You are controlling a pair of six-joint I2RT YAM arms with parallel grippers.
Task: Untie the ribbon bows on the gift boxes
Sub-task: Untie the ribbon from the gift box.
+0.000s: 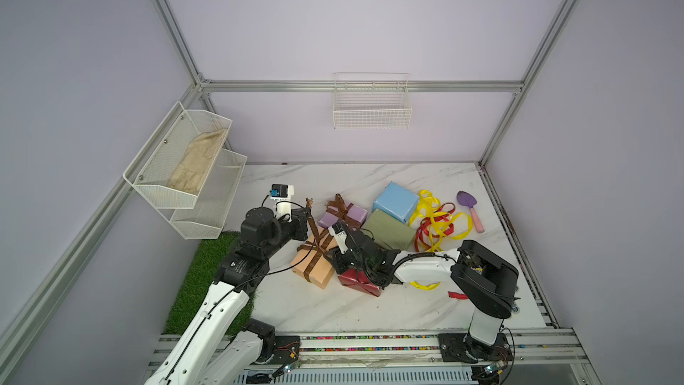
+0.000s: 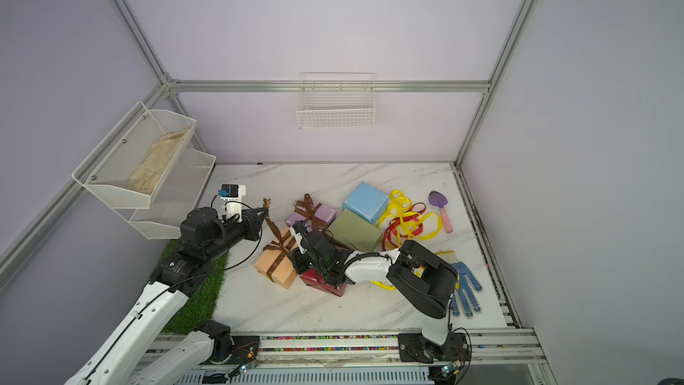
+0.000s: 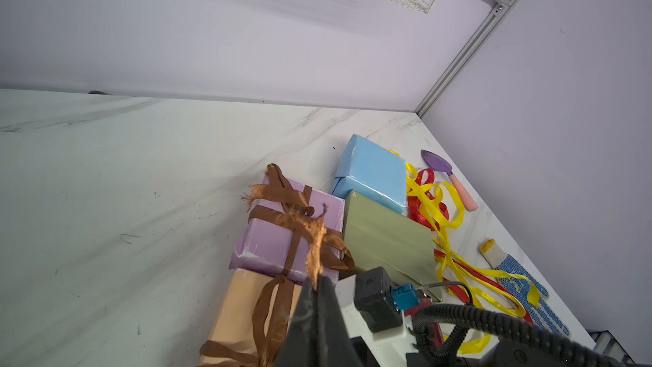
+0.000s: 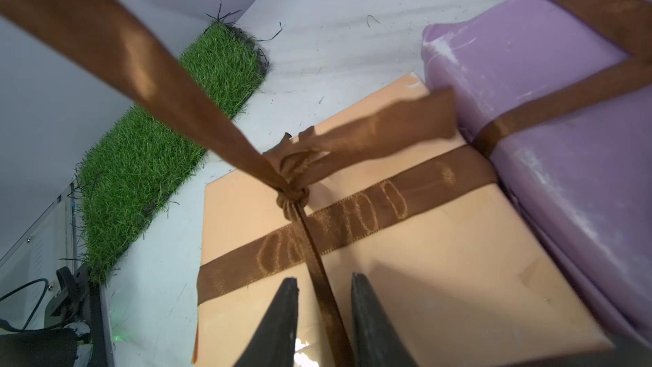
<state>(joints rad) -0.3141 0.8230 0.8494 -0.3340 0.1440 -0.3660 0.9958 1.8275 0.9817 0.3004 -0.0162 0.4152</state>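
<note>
Where boxes point(image 1: 312, 266) end (leftward), open marble point(image 1: 275, 296) meets grass point(image 1: 200, 283).

A white marble-patterned table point(image 1: 333, 309) is walled in by pale lilac panels in aluminium framing. A white wire basket point(image 1: 372, 105) hangs on the back wall, and a two-tier white mesh rack point(image 1: 207, 216) on the left wall holds a crumpled beige cloth point(image 1: 198, 166) in its upper tier. A green grass mat point(image 1: 201, 283) lies along the table's left edge. Near the right edge lie a purple trowel point(image 1: 470, 211) with a pink handle and a blue-dotted knit glove point(image 2: 464, 287).
</note>
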